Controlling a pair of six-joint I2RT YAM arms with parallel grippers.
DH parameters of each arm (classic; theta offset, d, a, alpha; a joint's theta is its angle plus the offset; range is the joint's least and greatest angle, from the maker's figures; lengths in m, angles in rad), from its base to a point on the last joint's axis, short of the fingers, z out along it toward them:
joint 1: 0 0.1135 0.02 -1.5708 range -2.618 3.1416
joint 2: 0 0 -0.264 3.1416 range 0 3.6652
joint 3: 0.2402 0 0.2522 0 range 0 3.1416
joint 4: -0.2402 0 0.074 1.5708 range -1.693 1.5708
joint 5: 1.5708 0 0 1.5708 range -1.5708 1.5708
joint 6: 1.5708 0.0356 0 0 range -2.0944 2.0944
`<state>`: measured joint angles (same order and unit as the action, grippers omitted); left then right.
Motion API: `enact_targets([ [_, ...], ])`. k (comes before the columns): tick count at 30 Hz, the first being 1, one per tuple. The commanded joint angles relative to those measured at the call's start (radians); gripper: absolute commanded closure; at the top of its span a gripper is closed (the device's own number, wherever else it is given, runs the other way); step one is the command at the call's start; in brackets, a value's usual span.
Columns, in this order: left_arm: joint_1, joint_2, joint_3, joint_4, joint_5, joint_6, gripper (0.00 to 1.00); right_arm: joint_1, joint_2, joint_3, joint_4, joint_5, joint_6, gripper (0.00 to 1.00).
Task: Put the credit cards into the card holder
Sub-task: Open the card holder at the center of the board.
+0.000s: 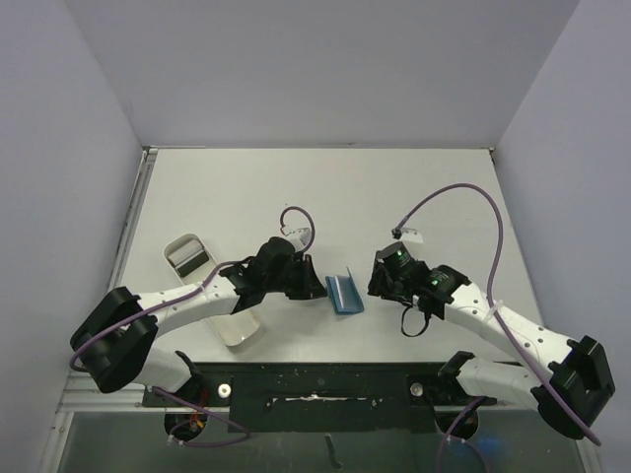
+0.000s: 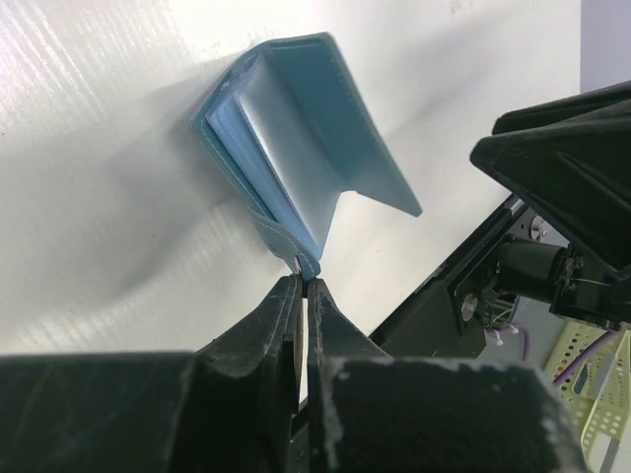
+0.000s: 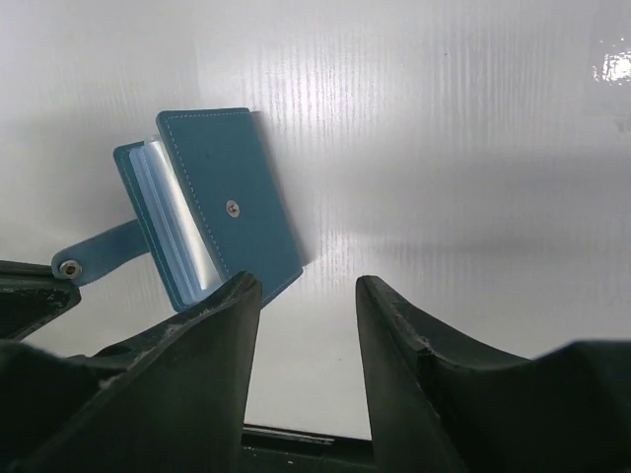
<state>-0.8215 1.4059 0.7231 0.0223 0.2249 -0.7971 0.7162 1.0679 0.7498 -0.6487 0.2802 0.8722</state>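
Top view. Card holder [image 1: 345, 293] is held up above the white table [image 1: 325, 187], near the front edge, about mid-way across, and between the two tools. Teal, partly opened. Left gripper [image 1: 320, 288] is at its left side and right gripper [image 1: 378, 284] is just to its right. A long white tray [image 1: 185, 248] sits left of centre, its near half under the left arm. There is something grey in its far end, but it is too small to name.

Left wrist view. Left gripper [image 2: 303, 286] is closed, its jaws pinched tight on the end of the card holder's strap, where the stitched edge comes down. The holder stands open in a V, with one cover lifted off the other. Pale clear sleeves [image 2: 242, 148] are fanned between the covers. Cannot tell whether any card sits in them. The black body of the right arm [image 2: 567, 187] is at the right edge, apart from the holder.

Right wrist view. Right gripper [image 3: 308, 286] has its jaws spread, with bare table between them and nothing held. Card holder [image 3: 232, 192] is left of and beyond the left jaw, which covers its near corner. Whether they touch, cannot tell. Its snap cover faces up and the sleeves [image 3: 182, 222] show along the left edge. A strap [image 3: 104, 253] with a pale stud [image 3: 69, 268] runs left to the tip of the left gripper [image 3: 39, 291] in the lower left corner.
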Motion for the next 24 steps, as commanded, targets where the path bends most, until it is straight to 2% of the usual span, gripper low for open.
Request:
enact_targets([
  [1, 0.007, -0.042, 0.012, 0.081, 0.025, 0.007, 1.00, 0.006, 0.058, 0.038, 0.049, 0.027, -0.025, 0.55],
  [9, 0.012, -0.042, 0.008, 0.084, 0.036, 0.002, 1.00, 0.060, 0.046, 0.020, 0.225, -0.127, -0.081, 0.43],
  [12, 0.012, -0.045, 0.013, 0.090, 0.038, -0.001, 1.00, 0.062, 0.062, 0.011, 0.242, -0.138, -0.088, 0.39],
  [16, 0.012, -0.044, 0.018, 0.080, 0.035, -0.001, 1.00, 0.059, 0.109, 0.008, 0.249, -0.121, -0.101, 0.40],
  [19, 0.012, -0.039, 0.019, 0.068, 0.030, -0.001, 1.00, 0.031, 0.153, -0.002, 0.264, -0.127, -0.117, 0.49],
  [24, 0.015, -0.027, 0.009, 0.020, -0.011, -0.006, 1.00, -0.023, 0.158, -0.055, 0.296, -0.148, -0.127, 0.82],
])
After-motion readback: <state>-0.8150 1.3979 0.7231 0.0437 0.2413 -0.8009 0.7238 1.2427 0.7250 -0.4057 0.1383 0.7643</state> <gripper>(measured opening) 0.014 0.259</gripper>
